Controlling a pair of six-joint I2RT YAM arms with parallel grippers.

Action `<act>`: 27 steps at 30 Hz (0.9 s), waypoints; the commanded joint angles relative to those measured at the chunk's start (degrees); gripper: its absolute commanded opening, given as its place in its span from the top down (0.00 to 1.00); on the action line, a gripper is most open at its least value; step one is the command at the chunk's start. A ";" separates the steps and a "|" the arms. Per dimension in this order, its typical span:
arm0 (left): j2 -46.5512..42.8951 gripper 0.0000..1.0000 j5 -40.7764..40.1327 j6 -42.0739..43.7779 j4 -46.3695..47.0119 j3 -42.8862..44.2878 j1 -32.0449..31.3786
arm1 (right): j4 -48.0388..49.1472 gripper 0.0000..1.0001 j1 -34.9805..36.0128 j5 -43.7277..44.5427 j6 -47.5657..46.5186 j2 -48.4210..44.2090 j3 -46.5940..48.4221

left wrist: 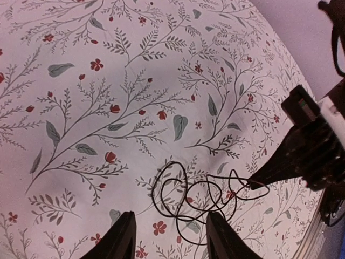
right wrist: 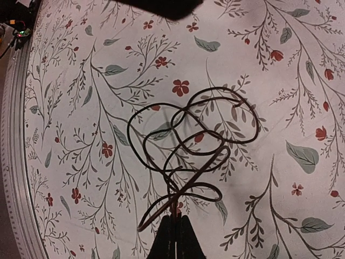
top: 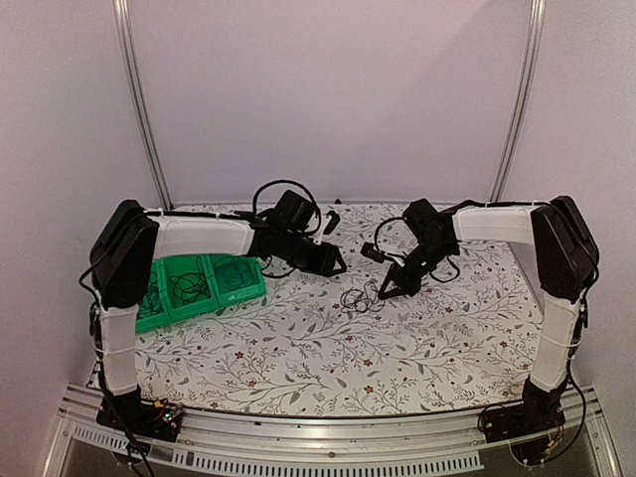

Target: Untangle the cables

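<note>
A small tangle of thin black cables (top: 358, 297) lies on the flowered cloth at the table's middle. My right gripper (top: 384, 291) reaches down to its right edge and is shut on one strand. In the right wrist view the loops of the tangle (right wrist: 201, 174) fan out ahead of the gripper (right wrist: 177, 220), whose jaws stand pressed together on the strand. My left gripper (left wrist: 170, 240) hovers open just left of the tangle (left wrist: 177, 216), with nothing held between its fingers (left wrist: 121, 237). The left wrist view also shows the right gripper (left wrist: 259, 179) pinching the cable.
A green three-compartment bin (top: 214, 304) stands at the left, beside the left arm. Dark cable bundles (top: 189, 286) lie in its compartments. Thick black hoses (top: 283, 189) arc above both wrists at the back. The table's metal front rail (top: 318, 437) runs between the arm bases.
</note>
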 commanded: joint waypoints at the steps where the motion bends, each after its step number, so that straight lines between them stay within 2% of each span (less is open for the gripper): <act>1: 5.72 0.53 5.76 1.16 5.15 3.17 -2.12 | -1.54 1.00 0.01 -0.98 -0.52 -4.87 -0.56; 9: 14.09 0.59 6.72 2.89 4.20 9.24 -2.64 | -1.42 1.00 0.01 -0.76 -0.06 -4.35 -1.11; 14: 15.95 0.73 6.54 2.57 3.48 10.51 -2.31 | -1.75 1.00 0.01 -0.75 0.00 -3.94 -0.42; 17: 15.65 0.75 6.81 2.36 3.63 9.49 -2.31 | -1.94 1.00 0.01 -0.75 -0.09 -3.68 0.03; 27: 15.78 0.72 6.57 2.40 3.46 8.02 -1.63 | -1.93 1.00 0.02 -1.14 0.26 -2.49 1.35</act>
